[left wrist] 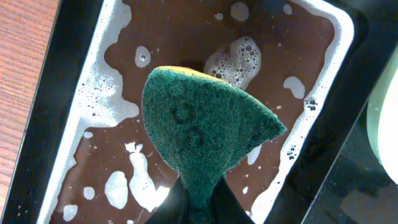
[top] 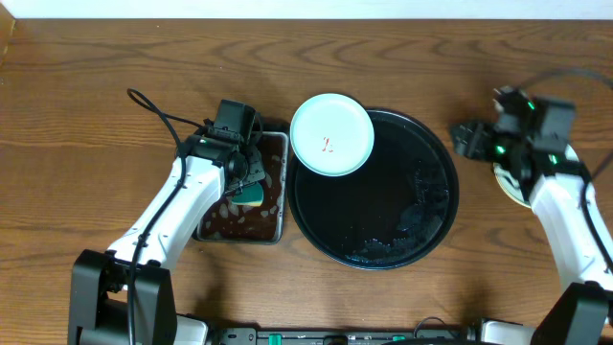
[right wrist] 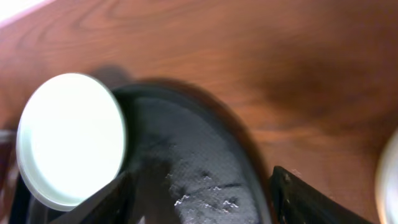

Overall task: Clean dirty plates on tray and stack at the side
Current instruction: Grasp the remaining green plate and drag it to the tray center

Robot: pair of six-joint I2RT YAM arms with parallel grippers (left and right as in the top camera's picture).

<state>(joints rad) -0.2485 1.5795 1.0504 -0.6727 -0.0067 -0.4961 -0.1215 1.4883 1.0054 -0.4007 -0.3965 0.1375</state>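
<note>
A pale mint-blue plate (top: 331, 134) with a small red smear at its centre sits on the upper-left rim of the round black tray (top: 383, 225). It also shows in the right wrist view (right wrist: 71, 140). A pale plate (top: 508, 184) lies on the table at the right, mostly hidden under my right arm. My left gripper (top: 249, 185) is shut on a teal sponge (left wrist: 205, 134) over the soapy brown liquid. My right gripper (top: 469, 140) is open and empty, just right of the black tray (right wrist: 186, 168). No third plate shows.
A rectangular metal-rimmed tray (top: 283, 206) of brown foamy liquid stands left of the black tray; its rim shows in the left wrist view (left wrist: 346, 37). The black tray's surface looks wet. Cables run behind both arms.
</note>
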